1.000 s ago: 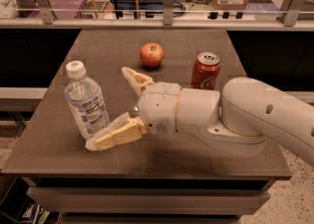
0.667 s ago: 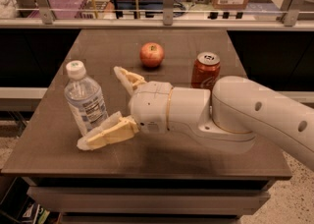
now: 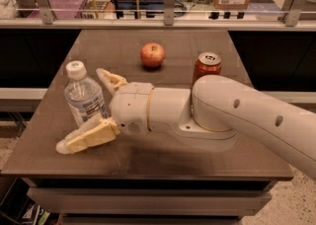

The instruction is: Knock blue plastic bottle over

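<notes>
The blue plastic bottle (image 3: 85, 96), clear with a white cap and a pale label, stands at the table's left side, leaning slightly left. My gripper (image 3: 89, 110) comes from the right and is open, with the bottle's lower part between the fingers. One finger (image 3: 111, 79) is behind the bottle to its right. The other finger (image 3: 85, 137) lies in front of the bottle's base and hides it.
A red apple (image 3: 152, 55) sits at the table's far middle. A red soda can (image 3: 206, 67) stands right of it, just behind my white arm (image 3: 237, 115). The dark table (image 3: 148, 162) ends near the gripper's front finger. Shelves and boxes lie beyond a rail.
My gripper has moved left, so the bottle now sits deeper between the fingers. The bottle has stayed standing with its slight lean.
</notes>
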{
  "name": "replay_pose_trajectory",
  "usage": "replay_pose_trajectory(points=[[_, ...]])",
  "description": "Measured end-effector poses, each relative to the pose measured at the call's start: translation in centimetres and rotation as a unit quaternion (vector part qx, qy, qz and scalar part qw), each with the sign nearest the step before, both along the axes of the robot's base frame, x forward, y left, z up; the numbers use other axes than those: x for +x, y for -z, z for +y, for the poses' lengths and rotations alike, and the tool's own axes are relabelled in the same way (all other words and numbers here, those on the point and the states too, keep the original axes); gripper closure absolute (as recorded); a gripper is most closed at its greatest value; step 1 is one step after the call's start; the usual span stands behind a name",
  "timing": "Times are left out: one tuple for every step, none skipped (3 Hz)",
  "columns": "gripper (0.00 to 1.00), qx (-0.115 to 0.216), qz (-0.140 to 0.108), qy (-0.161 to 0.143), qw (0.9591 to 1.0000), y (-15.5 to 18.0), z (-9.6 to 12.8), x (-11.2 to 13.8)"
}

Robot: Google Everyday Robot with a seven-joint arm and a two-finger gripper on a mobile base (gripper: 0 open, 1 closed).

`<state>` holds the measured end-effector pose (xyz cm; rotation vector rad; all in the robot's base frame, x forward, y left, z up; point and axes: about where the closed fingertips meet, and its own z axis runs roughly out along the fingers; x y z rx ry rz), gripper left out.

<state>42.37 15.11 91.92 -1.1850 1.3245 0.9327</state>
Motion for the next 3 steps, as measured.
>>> replay_pose_trajectory(points=[[0.17, -0.001, -0.002, -0.001, 1.0000, -0.14, 0.15, -0.14], [0.41, -0.002, -0.004, -0.004, 1.0000, -0.27, 0.40, -0.32], [0.64, -0.003, -0.006, -0.006, 1.0000, -0.41, 0.62, -0.50]])
